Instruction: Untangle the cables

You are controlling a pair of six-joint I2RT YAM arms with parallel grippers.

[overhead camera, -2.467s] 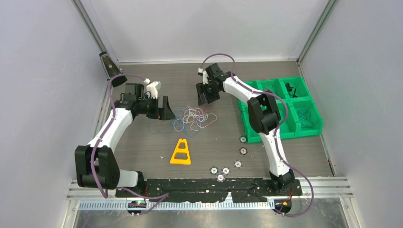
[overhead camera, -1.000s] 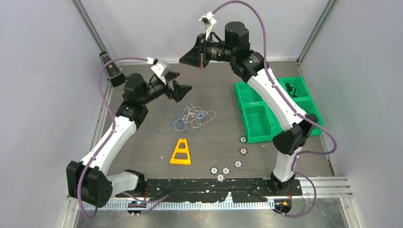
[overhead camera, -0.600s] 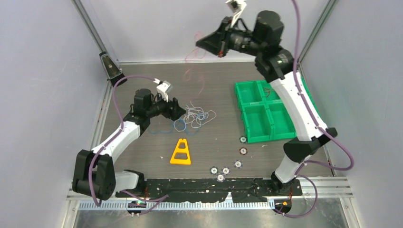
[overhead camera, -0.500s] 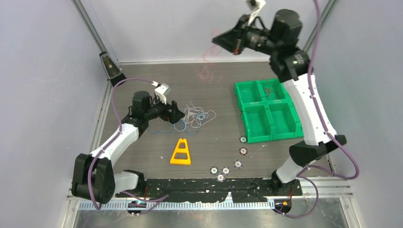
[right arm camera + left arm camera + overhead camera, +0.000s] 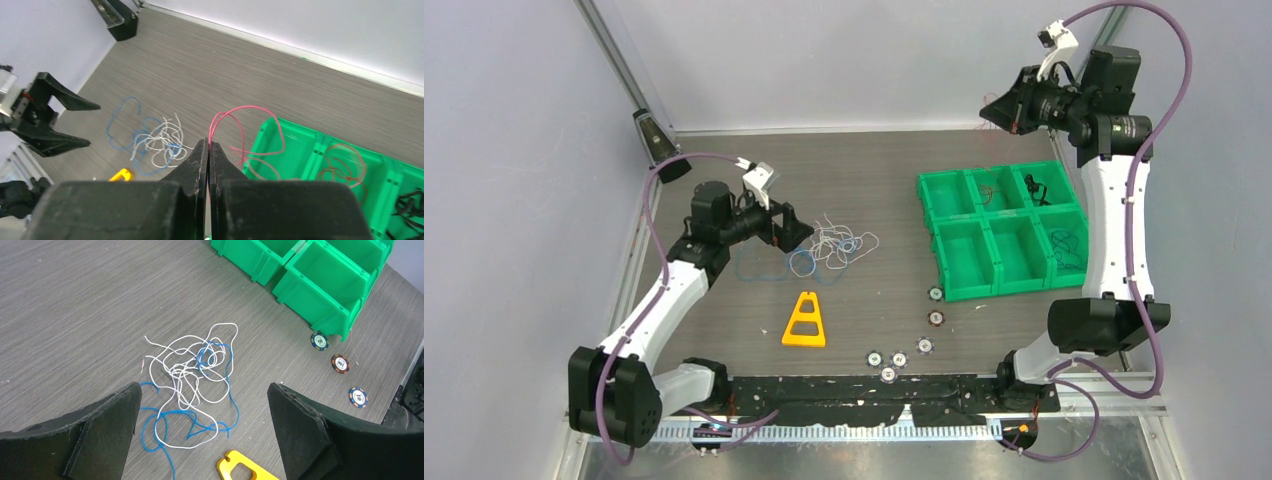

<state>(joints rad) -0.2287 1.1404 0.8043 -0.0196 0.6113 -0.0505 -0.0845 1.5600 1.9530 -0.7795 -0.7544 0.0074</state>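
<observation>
Right claw (image 5: 208,143): pinched on red wire (image 5: 245,106), high over green bins (image 5: 990,240), far right. Left claw (image 5: 202,390): wide, empty, above blue-white tangle (image 5: 192,372), apparently not yet separated.

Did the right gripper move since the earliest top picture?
Yes. The right gripper, holding a red cable, went from beside the tangled cables, left of the green bins, up and rightward to above their back edge.

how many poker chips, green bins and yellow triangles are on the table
poker chips: 6
green bins: 6
yellow triangle: 1
total: 13
</observation>
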